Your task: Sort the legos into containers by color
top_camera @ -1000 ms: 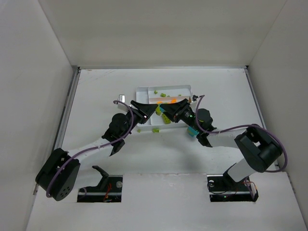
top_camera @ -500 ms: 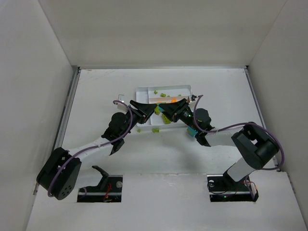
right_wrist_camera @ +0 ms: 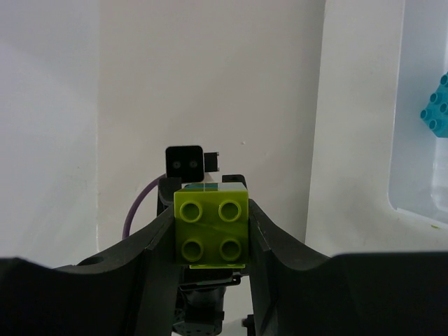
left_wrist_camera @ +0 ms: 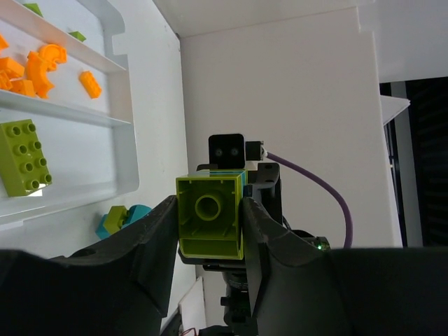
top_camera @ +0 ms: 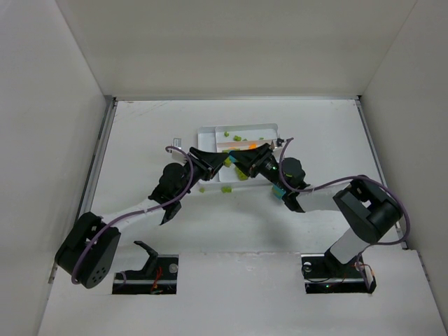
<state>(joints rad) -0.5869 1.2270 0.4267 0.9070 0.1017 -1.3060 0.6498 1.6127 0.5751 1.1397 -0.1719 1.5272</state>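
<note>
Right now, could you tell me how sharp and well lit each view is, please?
Top external: soft, even light, but the legos in the tray are mere specks. Left wrist: the lime green brick is sharp, the fingers dark and soft. Right wrist: the brick's studs are crisp, while the tray at the right edge looks washed out.

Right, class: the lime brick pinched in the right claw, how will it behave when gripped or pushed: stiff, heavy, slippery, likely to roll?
Probably stiff: the lime brick shows square, undented edges between the fingers of the right claw. Its flat faces suggest it would slide rather than roll. The smooth plastic sides might slip if the grip loosens, and it looks small, so likely light.
</note>
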